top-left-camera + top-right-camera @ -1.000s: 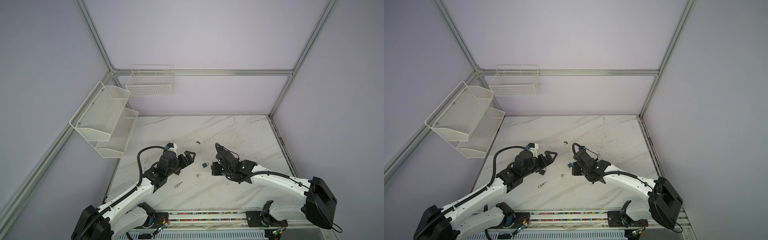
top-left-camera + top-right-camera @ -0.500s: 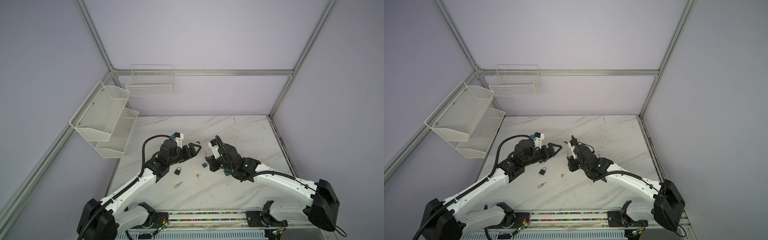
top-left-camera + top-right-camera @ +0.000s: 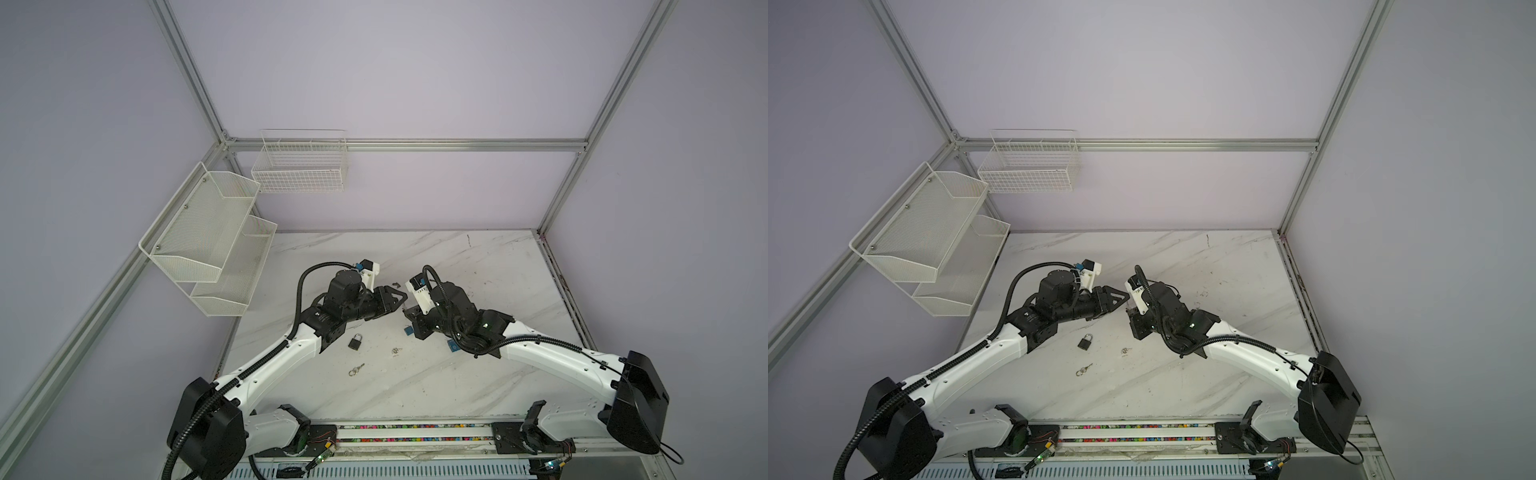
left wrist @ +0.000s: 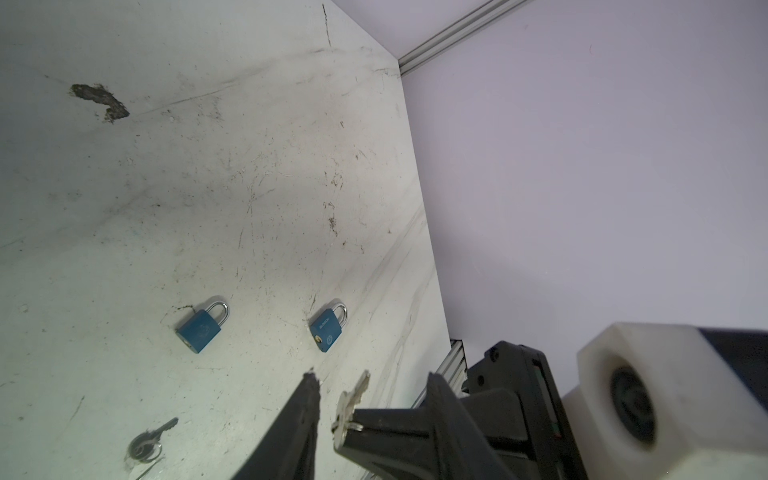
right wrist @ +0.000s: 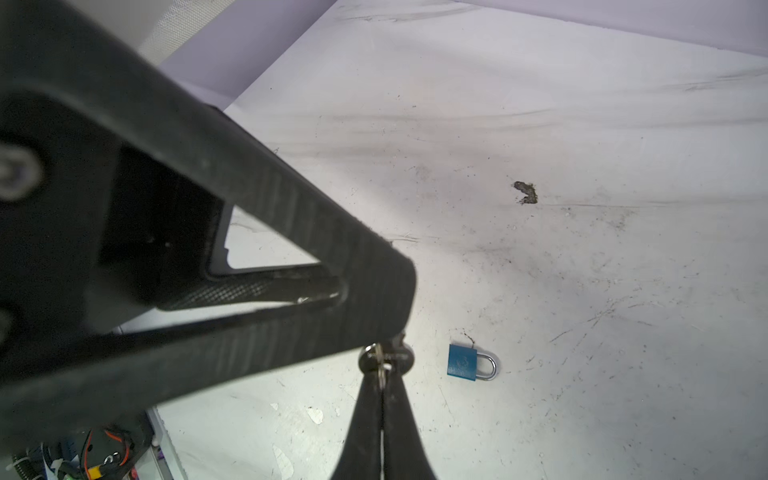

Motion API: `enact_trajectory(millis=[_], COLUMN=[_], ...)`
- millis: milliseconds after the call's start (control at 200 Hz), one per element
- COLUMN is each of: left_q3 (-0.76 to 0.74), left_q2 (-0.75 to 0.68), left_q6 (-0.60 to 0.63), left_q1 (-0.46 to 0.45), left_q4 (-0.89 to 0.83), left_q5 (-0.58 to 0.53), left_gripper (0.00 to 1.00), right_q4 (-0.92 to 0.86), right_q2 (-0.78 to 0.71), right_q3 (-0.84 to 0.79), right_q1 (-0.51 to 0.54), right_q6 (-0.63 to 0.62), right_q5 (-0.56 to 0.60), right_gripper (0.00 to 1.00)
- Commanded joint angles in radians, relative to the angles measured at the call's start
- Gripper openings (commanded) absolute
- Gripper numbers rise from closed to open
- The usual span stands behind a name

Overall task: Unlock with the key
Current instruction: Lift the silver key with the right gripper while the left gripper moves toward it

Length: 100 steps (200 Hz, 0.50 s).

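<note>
Top views overlook the table (image 3: 457, 257); wrist views, close, share one blue padlock (image 5: 462, 362).

Lilac walls (image 3: 415, 62) are enclosing the cell, aluminium framing (image 3: 407, 144) running along the corners. A scuffed white marble worktop (image 3: 478, 270) is lying below; a wire basket (image 3: 299, 174) and a two-tier mesh rack (image 3: 199, 232) are hanging rear-left.

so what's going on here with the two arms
The right gripper is shut on a small key and holds it above the table, inside the left gripper, whose jaws stand open around it. A blue padlock, a second blue padlock and a dark padlock lie on the table untouched; no key is in any lock yet.
</note>
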Motion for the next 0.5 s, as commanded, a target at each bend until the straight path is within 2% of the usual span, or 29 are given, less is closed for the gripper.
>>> enact_trajectory(millis=[0,300,495], left_q3=[0.11,0.159,0.164], left_q2=[0.007,0.049,0.062], left_q6=[0.032,0.072,0.093], left_q1=[-0.006,-0.023,-0.031], left_q4=[0.014,-0.021,-0.04], left_q5=[0.016,-0.012,-0.034], left_gripper=[0.37,0.22,0.15], right_q4=[0.022,0.022,0.02], right_q2=[-0.011,-0.013,-0.019], right_q3=[0.024,0.029,0.032], right_q1=[0.005,0.005,0.004], right_q6=[-0.026,-0.027,-0.029], right_q5=[-0.015,-0.021,-0.016], right_gripper=[0.0,0.0,0.0])
